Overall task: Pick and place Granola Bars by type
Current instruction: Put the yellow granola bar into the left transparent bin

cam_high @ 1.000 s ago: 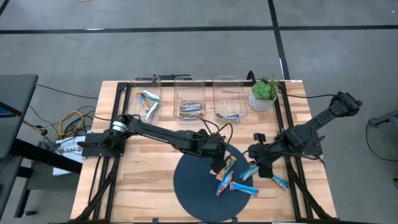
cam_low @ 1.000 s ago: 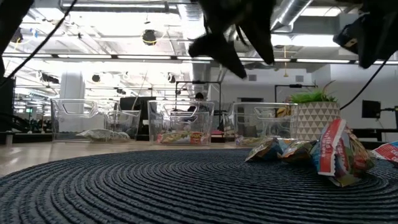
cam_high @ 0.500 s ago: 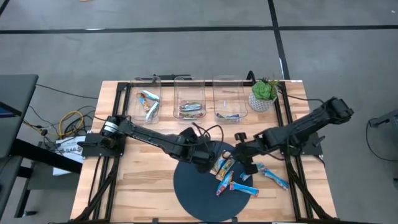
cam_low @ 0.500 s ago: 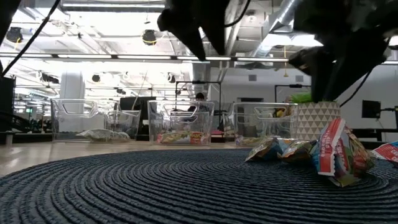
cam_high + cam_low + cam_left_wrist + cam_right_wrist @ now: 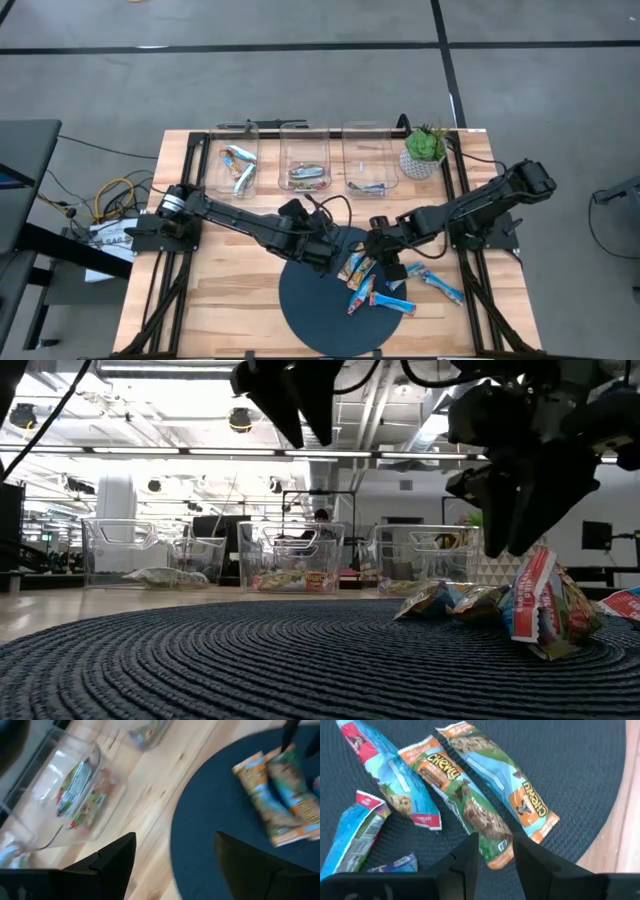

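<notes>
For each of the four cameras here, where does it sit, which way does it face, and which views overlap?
High: overhead, looking straight down; both arms meet over the round dark woven mat.
Low: at mat level, facing three clear plastic bins; grippers hang in from above.
Left wrist: behind the open left gripper, facing mat edge and a bin.
Right wrist: above the right gripper, looking down on orange-green granola bars.
Shared: both wrist views show those bars.

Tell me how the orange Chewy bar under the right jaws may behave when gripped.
The bar lies flat in a glossy wrapper, so it may slip. Its crimped ends look thin and probably bend. It seems light and may slide on the woven mat.
</notes>
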`<state>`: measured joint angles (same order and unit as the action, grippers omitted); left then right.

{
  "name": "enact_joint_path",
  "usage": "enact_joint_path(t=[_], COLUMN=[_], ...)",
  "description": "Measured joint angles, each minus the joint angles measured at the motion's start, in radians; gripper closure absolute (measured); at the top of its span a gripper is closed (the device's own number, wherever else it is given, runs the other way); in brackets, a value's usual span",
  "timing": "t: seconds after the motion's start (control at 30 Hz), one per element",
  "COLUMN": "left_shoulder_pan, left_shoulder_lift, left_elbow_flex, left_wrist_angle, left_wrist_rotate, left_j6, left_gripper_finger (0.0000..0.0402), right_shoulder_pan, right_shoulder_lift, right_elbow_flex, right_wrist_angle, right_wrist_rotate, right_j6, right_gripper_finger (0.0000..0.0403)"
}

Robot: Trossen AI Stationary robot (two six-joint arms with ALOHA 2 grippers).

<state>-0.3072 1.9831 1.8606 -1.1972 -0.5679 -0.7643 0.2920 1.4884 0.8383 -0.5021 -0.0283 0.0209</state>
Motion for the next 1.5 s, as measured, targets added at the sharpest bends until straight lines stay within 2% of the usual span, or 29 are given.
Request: enact_joint_path(t=[0.33, 0.7, 0.8, 0.93, 1.23, 1.5], left_shoulder_pan=[-0.064, -0.044, -0.039, -0.038, -0.042, -0.044], left_shoulder_lift=[-0.002, -0.029, -0.109, -0.199, -0.478, -0.74], left_elbow_flex=[0.0, -0.015, -0.121, -0.319, -0.76, -1.02], left_wrist_angle=[0.003, -0.168, -0.09, 0.128, 0.431, 0.65], left_wrist_rotate=[0.012, -0.045, -0.039, 0.019, 0.092, 0.126], left_j6=[0.024, -0.042, -0.065, -0.085, -0.178, -0.198], left_gripper_finger=[0.0141, 0.0141, 0.0141, 0.0141, 0.0141, 0.0141], right_shoulder_pan=[-0.014, -0.068, -0.072, -0.072, -0.072, -0.072], right_shoulder_lift=[-0.044, -0.044, -0.044, -0.044, -0.044, 0.006], right_elbow_flex=[0.0, 0.0, 0.001, 0.001, 0.002, 0.054], right_wrist_angle=[0.007, 0.018, 0.022, 0.032, 0.044, 0.045], right_wrist_rotate=[0.0, 0.0, 0.0, 0.0, -0.011, -0.026], right_j6=[0.006, 0.007, 0.027, 0.032, 0.028, -0.101], right_gripper_finger=[0.029, 0.029, 0.029, 0.029, 0.029, 0.029])
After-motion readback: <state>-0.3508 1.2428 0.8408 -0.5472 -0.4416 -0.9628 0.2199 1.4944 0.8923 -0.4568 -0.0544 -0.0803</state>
